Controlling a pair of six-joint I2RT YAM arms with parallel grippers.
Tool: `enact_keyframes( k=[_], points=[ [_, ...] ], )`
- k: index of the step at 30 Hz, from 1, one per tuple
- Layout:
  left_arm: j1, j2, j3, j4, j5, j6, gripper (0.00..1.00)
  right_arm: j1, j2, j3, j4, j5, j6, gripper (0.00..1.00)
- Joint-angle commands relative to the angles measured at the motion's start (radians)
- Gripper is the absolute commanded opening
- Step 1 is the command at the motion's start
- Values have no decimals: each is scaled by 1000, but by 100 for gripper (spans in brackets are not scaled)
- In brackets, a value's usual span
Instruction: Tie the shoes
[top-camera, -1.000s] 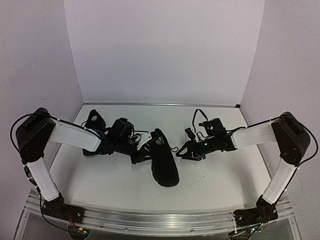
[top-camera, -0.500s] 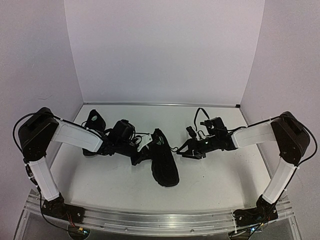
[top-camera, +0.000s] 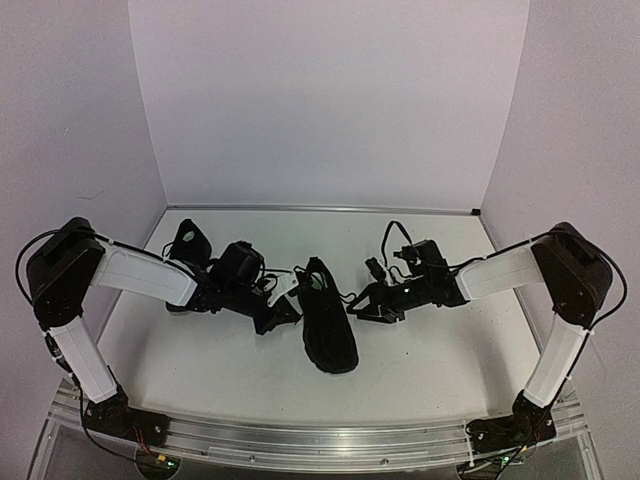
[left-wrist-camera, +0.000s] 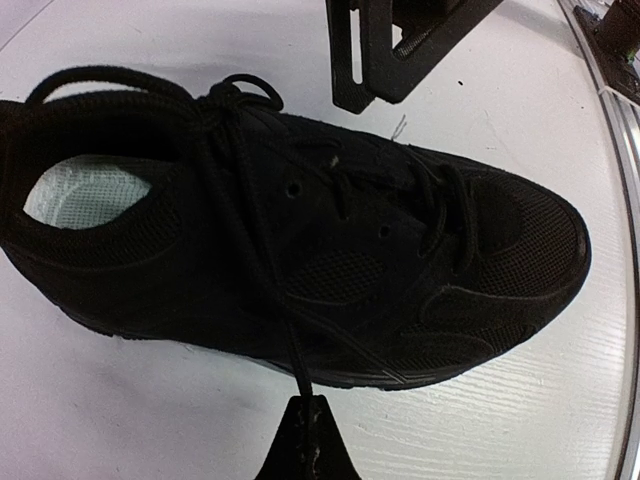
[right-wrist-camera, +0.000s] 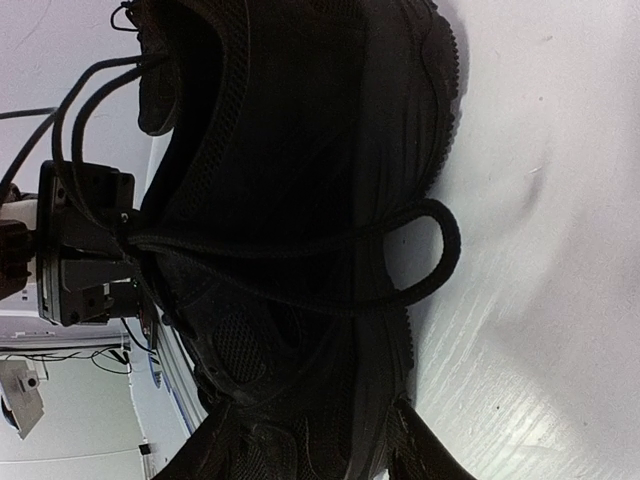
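Observation:
One black shoe lies at the table's middle, toe toward me, its pale insole showing. The other shoe sits at the back left, partly hidden behind my left arm. My left gripper is just off the middle shoe's left side, shut on a thin black lace stretched taut from the eyelets. At the shoe's right side my right gripper has its fingers apart and reads as open. A lace loop sticks out from the shoe's side just ahead of it.
White walls close in the table at the back and on both sides. A metal rail carrying the arm bases runs along the near edge. The right arm's cables arch above its wrist.
The left gripper has shut on the lace and drawn back to the left, off the shoe. My right gripper has edged left, closer to the shoe.

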Motion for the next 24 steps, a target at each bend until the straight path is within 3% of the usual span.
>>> enact_keyframes(
  k=[1, 24],
  points=[
    [-4, -44, -25, -56, -27, -6, 0, 9, 12, -18, 45, -9, 12, 47],
    [-15, -118, 16, -371, -113, 2, 1, 107, 60, 0, 140, -13, 84, 44]
  ],
)
